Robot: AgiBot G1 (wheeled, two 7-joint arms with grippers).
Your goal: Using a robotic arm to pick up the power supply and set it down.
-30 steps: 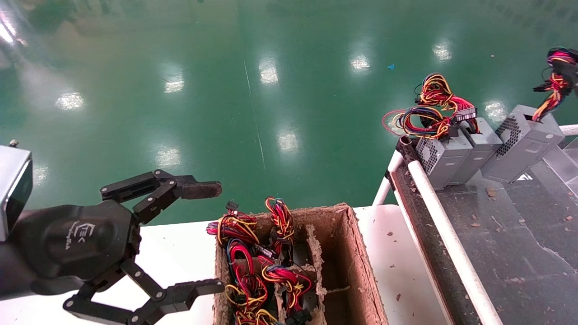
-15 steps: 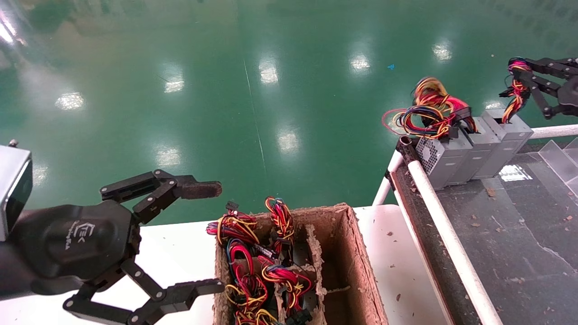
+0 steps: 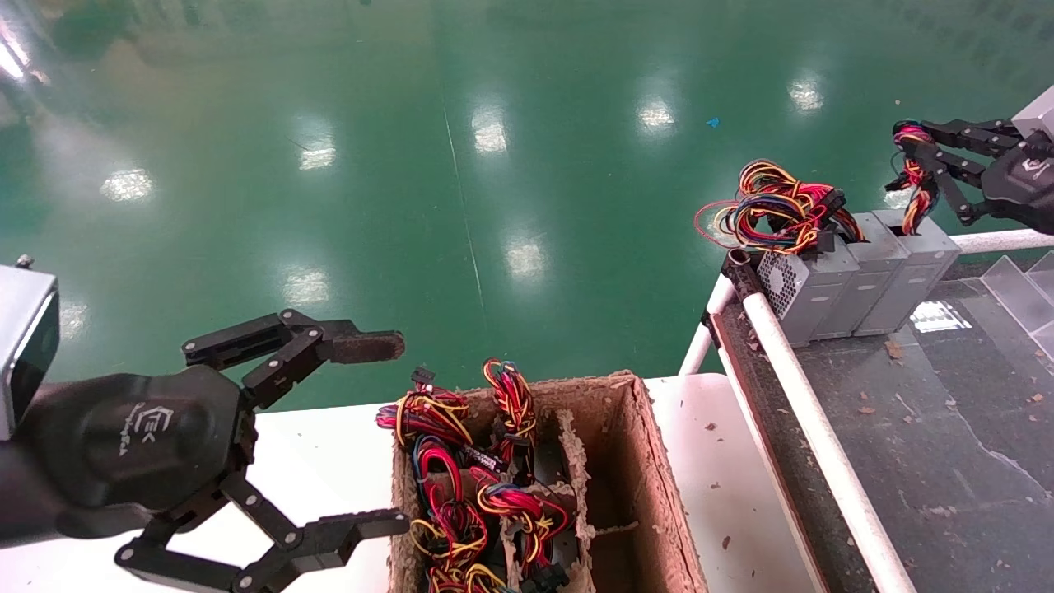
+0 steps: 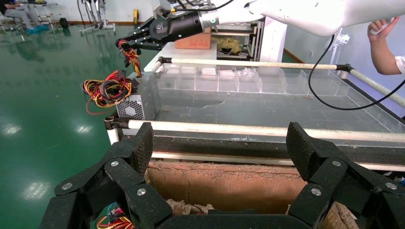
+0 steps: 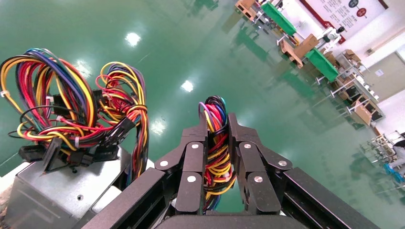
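Observation:
The power supply (image 3: 910,276) is a slim grey metal box standing on the dark belt at the far right, last in a row of three boxes and touching its neighbour. Its bundle of red, yellow, orange and blue wires (image 3: 912,177) rises from the top end. The robotic arm's right gripper (image 3: 906,161) is shut on that bundle (image 5: 216,143), directly above the box; the left wrist view shows this gripper (image 4: 128,45) too. The box body is hidden in the right wrist view. My left gripper (image 3: 383,435) hangs open and empty beside the cardboard box.
Two more grey supplies (image 3: 811,288) stand left of it under a loose wire tangle (image 3: 774,206). A white rail (image 3: 815,428) edges the belt (image 3: 947,428). The cardboard box (image 3: 659,494) on the white table holds more wire bundles (image 3: 461,494). A person's hand (image 4: 382,28) shows behind the belt.
The right gripper carried the tilted power supply leftward by its wires and stood it against the other two boxes. The left arm has not moved.

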